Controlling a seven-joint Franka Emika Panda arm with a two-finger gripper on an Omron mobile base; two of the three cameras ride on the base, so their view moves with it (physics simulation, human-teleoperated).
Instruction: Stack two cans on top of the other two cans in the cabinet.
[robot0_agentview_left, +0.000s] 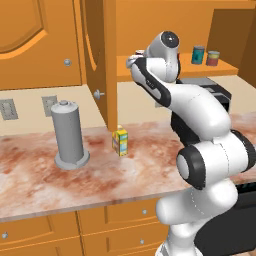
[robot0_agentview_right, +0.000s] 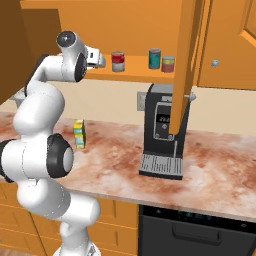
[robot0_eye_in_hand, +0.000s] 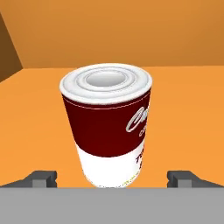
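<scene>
Fingers (robot0_eye_in_hand: 112, 177) are standing wide open at lower frame, short of the upright dark red can (robot0_eye_in_hand: 107, 127) on the cabinet shelf (robot0_eye_in_hand: 183, 109), not gripping.

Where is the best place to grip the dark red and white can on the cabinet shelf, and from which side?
Probably the mid-body of the red and white can, approached level from the shelf's open front. It stands upright, and its round wall still sits ahead of the open gripper fingertips.
</scene>
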